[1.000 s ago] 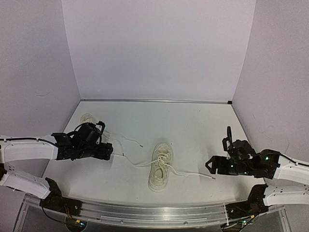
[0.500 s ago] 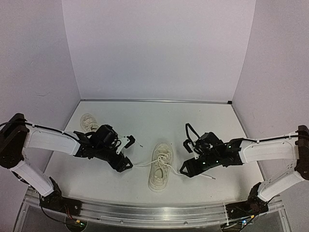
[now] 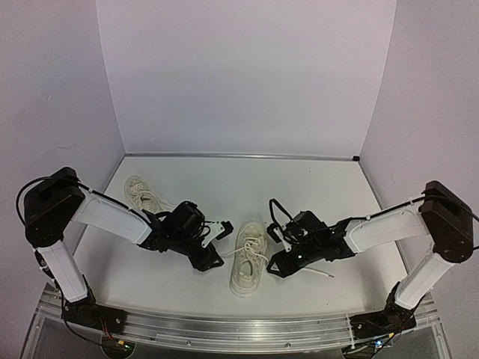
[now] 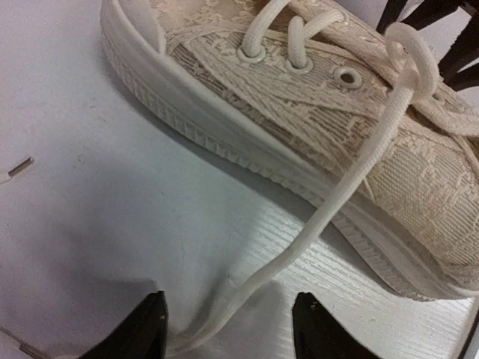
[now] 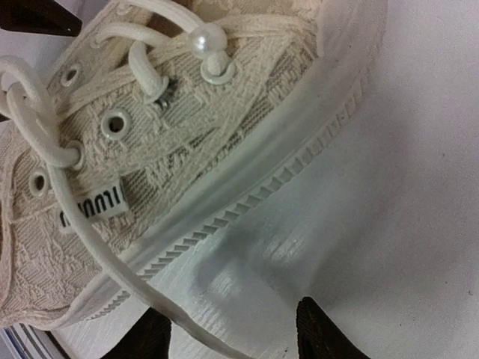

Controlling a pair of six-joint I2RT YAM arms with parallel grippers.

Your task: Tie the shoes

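Okay, so from the top camera we've got the middle shoe [image 3: 249, 262] lying on the counter [image 3: 314, 187], right between the two sets of jaws. The left arm [image 3: 112, 217] reaches in and the left jaws sit just beside the shoe, spread apart. The right arm [image 3: 382, 228] does the same from the opposite side, and the right jaws are spread too, just beside the shoe. The other shoe [image 3: 142, 193] is well behind the left jaws, near the back corner of the counter. The right lace [image 3: 310, 271] trails out across the counter past the right jaws.

Left wrist cam next: we see both fingertips [image 4: 146, 333] at the bottom edge, clearly apart and pinching nothing. The left lace [image 4: 352, 187] comes down off the shoe's eyelets, over the ribbed sole, and lies on the counter in the gap between them. The shoe itself sits just ahead of the jaws and fills the top of the view.

Right wrist cam is much the same. Its fingertips [image 5: 322, 333] are apart, and the right lace runs from an eyelet down over the sole and into the gap between them. It isn't gripped. The shoe is just ahead of the jaws, with a little label [image 5: 93, 206] on its side.
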